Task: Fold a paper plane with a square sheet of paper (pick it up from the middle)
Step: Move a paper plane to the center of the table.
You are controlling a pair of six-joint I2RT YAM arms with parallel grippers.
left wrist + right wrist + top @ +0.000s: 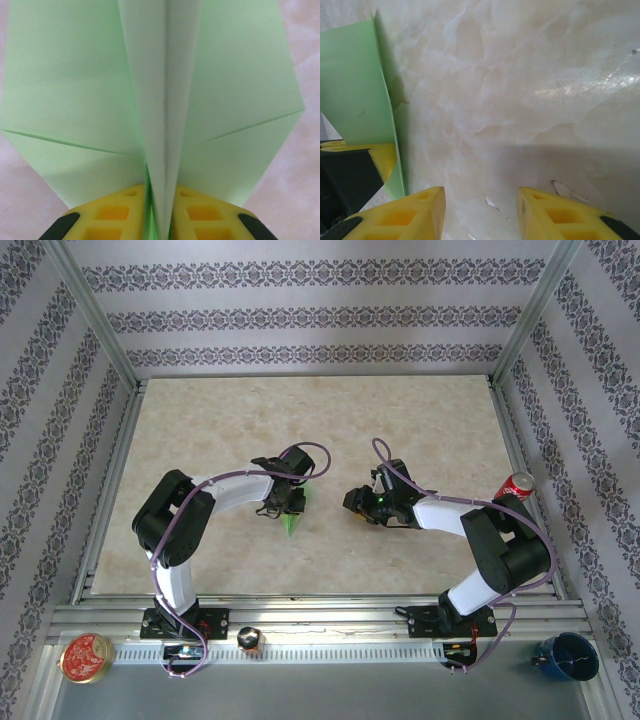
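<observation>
- The left end effector has its two yellow fingers close on either side of the upright central fold of the pale-green folded paper plane. Only a narrow slot lies between them, and whether they press the fold or merely flank it cannot be told.
- In the left wrist view, the paper plane spreads out from the fingers as two flat wings, each crossed by a slanting crease, with the raised fold running straight up the middle.
- From above, the left end effector sits over the paper plane, whose green point sticks out toward the near edge of the worktop.
- The paper plane lies near the middle of the pale marble-patterned worktop, slightly left of centre and closer to the near edge than the far one.
- The right end effector has its yellow fingers standing apart, with bare worktop between them and nothing held.
- In the right wrist view, an edge of the paper plane stands at the left, apart from those fingers.
- From above, the right end effector is just right of the paper plane.
- A red drinks can stands at the right edge of the worktop.
- Off the near edge are a round red tin at the left and a dark blue cup at the right.
</observation>
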